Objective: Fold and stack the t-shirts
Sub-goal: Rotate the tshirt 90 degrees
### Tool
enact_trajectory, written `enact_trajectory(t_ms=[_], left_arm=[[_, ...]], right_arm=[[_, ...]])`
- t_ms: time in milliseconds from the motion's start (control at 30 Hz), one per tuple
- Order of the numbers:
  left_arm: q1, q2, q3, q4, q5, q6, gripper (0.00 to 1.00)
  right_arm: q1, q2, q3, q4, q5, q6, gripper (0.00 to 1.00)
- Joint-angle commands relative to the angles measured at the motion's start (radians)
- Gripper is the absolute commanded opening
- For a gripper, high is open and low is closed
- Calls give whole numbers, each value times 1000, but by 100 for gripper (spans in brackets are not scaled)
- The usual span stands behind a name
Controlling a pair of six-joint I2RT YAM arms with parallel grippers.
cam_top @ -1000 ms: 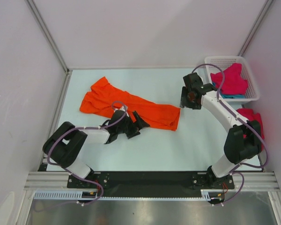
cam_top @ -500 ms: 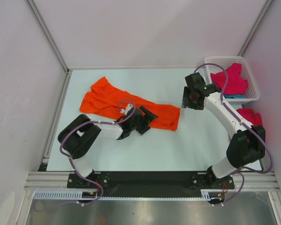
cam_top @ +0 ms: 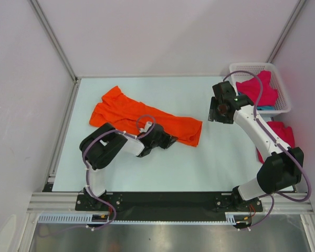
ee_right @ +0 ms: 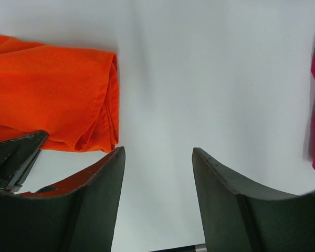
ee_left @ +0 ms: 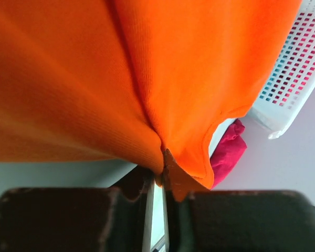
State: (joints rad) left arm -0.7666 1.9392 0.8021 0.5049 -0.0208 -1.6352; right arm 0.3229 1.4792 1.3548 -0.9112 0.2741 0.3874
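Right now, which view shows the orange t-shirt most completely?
Top external: the orange t-shirt shows there nearly whole. Left wrist shows only cloth pinched by the left gripper; right wrist shows one folded end.

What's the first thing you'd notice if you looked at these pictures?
The bright orange t-shirt lying stretched across the middle of the pale table, with the left gripper pinching its near edge. After that, the white basket in the far right corner with a magenta t-shirt inside, and the right gripper hovering open beside the orange shirt's end.
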Motion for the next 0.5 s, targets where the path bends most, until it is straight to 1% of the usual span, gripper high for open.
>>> enact_trajectory(t_ms=[0,100,167,267,300,367,400,467], left_arm=[[-10,6,-11,-17,11,-3,6],[-10,-16,-20,-14,48,26,0],[-10,-61,-29,-28,71,63,0],[-10,-133,-93,-51,88,109,0],[-10,-190,-140,-58,93,120,0],[-11,-250,-194,-66,119,144,0],[-14,-313,-263,-69,128,149,0],[-26,-397,-340,-81,134,150,0]], right_arm=[[2,-25,38,-14,-1,-10,59],[-1,-33,43,-15,4,-15,59],[-2,-36,43,-14,-1,-16,59],[-2,-37,44,-5,-13,-15,59],[1,-36,44,1,-24,-15,59],[1,-30,55,11,-33,-16,59],[2,-25,61,11,-38,-19,59],[7,-11,76,9,-49,-25,59]])
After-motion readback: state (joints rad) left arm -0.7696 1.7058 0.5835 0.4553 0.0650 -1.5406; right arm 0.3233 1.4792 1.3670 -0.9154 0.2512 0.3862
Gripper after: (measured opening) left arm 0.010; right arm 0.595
